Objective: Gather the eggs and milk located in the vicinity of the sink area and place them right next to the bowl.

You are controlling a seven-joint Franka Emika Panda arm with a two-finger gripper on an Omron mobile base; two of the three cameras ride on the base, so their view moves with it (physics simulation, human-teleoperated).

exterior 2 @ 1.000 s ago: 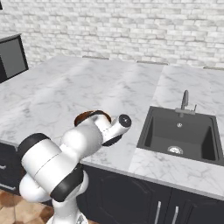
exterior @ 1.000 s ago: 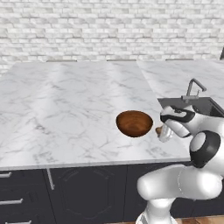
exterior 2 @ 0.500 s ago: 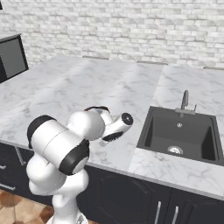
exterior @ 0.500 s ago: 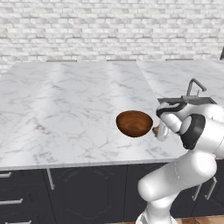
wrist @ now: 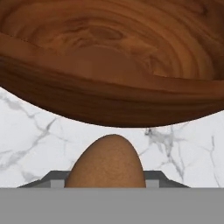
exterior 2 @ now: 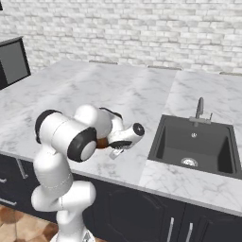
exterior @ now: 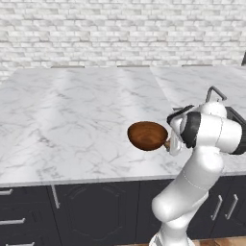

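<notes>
Hand view: brown egg (wrist: 107,162) just beside bowl (wrist: 109,87) rim.

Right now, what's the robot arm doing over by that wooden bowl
The arm's gripper is shut on a reddish-brown egg and holds it low over the marble counter, right beside the wooden bowl. The bowl looks empty inside. The sink sits off to the arm's right. The egg hasn't been let go yet; whether it already rests on the counter can't be told.
</notes>
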